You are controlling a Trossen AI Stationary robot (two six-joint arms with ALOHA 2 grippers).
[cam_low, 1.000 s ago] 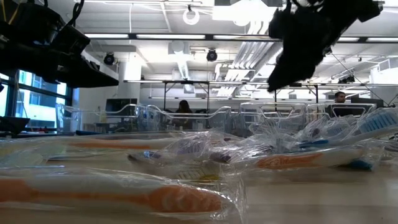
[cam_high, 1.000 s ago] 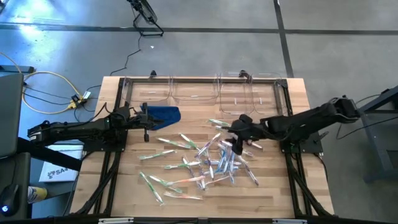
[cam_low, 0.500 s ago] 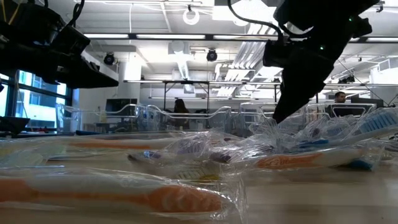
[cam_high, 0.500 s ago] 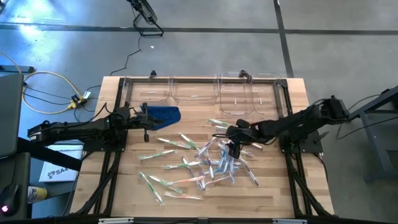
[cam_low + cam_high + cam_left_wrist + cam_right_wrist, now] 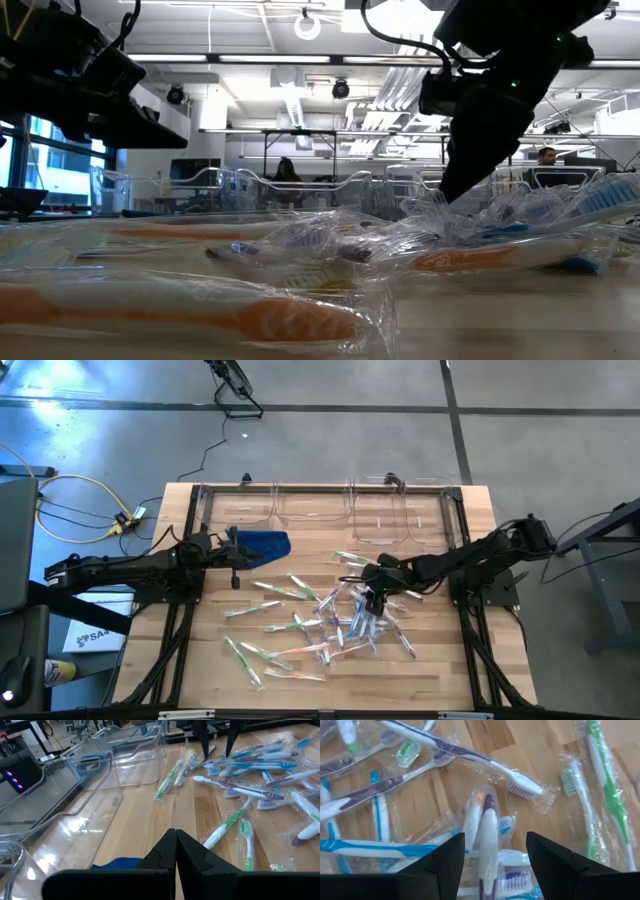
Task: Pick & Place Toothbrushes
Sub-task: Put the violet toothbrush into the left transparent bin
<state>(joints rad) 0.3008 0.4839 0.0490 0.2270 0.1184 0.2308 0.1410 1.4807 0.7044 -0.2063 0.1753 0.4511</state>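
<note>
Right gripper [image 5: 492, 857], fingers apart, straddled a purple-and-white toothbrush [image 5: 487, 837] at frame centre, apparently to grasp it; left gripper [image 5: 176, 851] waited closed.

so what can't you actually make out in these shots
- High view: the toothbrushes are too small and overlapped to count.
- Low view: wrapped brushes up close block the far pile; whether the right hand touches any is hidden.
- Left wrist view: the blue cloth is mostly covered by the shut left hand.
- Right wrist view: the purple toothbrush is cut off by the edge.
</note>
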